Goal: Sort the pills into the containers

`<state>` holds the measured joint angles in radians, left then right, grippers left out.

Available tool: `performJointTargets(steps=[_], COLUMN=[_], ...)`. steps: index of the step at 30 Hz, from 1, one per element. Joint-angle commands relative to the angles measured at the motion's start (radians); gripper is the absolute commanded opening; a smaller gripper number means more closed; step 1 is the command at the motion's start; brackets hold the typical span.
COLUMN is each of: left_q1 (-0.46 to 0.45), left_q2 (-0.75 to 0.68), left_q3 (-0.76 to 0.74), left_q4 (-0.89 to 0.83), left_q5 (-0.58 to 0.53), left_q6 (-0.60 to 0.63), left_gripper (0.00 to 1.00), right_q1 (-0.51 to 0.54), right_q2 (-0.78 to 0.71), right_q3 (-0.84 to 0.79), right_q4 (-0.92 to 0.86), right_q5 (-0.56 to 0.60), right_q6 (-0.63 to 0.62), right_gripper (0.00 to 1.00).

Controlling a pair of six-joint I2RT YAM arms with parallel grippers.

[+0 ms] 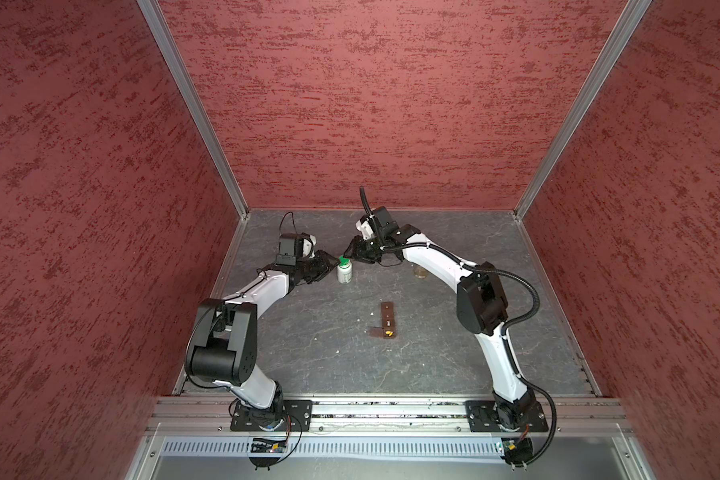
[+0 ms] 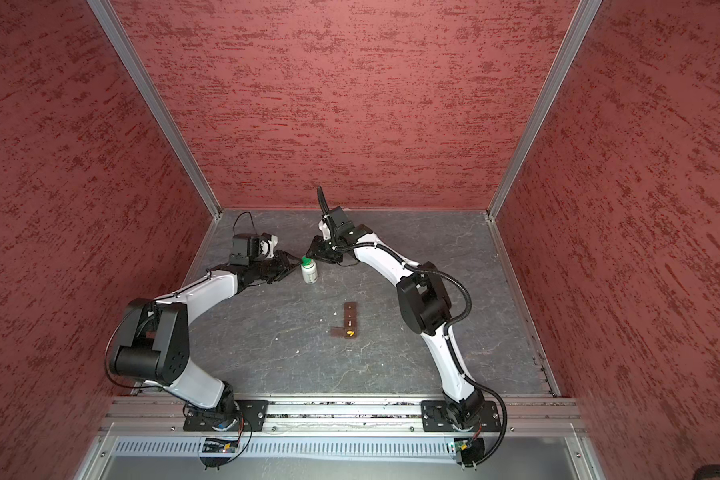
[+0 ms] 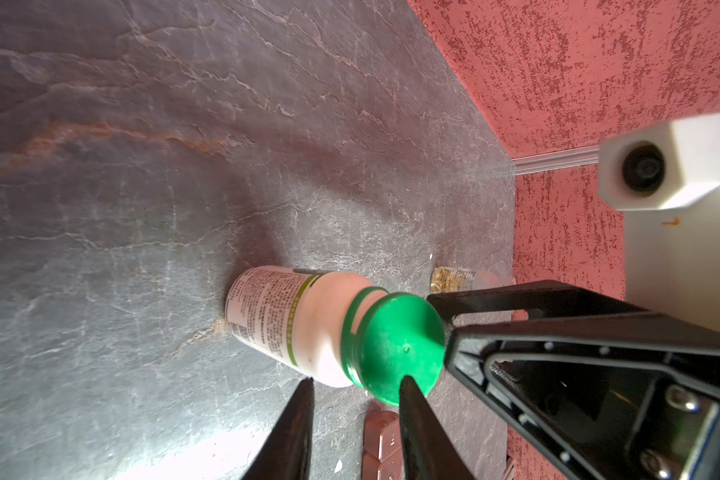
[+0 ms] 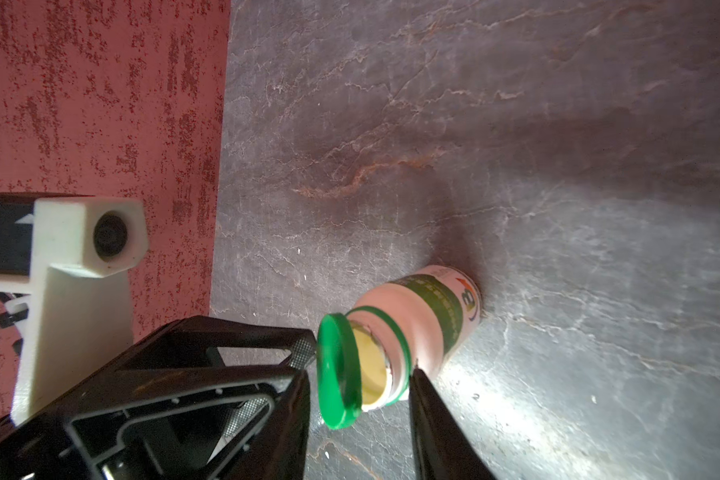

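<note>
Bottle [image 1: 345, 274] stands upright about halfway back on the desk, a bit left of middle, with its green cap [image 4: 337, 370] cocked off the mouth. Left gripper [image 3: 356, 381] and right gripper [image 4: 358, 372] both have jaws partway apart, tips right at the cap. Honestly can't tell if either's actually pinching it. Organizer [image 1: 387, 320] lies mid-desk, a yellow pill [image 1: 389, 332] in its near end.

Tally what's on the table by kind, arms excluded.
Pill bottles: 2 (white bottle with green cap, small clear bottle)
Pill organizer strip: 1
Total: 3
Not counted: tiny white specks, too small to identify.
</note>
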<state>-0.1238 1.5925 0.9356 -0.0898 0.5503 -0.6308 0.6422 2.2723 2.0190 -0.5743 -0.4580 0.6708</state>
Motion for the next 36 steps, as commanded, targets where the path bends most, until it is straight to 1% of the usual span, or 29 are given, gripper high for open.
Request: performJointTargets(steps=[1,5,8,24,36], left_q1=[-0.004,-0.005,-0.005,-0.021,-0.029], left_q2=[0.017,0.023,0.024,0.046,0.074], left_q3=[0.028,0.029,0.028,0.038,0.053], left_q4=[0.016,0.017,0.019,0.022,0.004], left_q5=[0.011,0.012,0.011,0.025,0.025], left_q6=[0.017,0.017,0.018,0.028,0.037], left_gripper=[0.35,0.34,0.33,0.31,0.26], right_q1=[0.007,0.007,0.007,0.006,0.006], right_q2=[0.022,0.033,0.032,0.055,0.058], right_q3=[-0.001,-0.006,-0.014,-0.017,-0.031], right_q4=[-0.005,-0.005,-0.001,0.012,0.010], right_q5=[-0.014,-0.018,-0.019,-0.052,-0.065], right_q6=[0.016,0.021,0.024,0.035,0.032], right_gripper=[0.40,0.40,0.37,0.31,0.28])
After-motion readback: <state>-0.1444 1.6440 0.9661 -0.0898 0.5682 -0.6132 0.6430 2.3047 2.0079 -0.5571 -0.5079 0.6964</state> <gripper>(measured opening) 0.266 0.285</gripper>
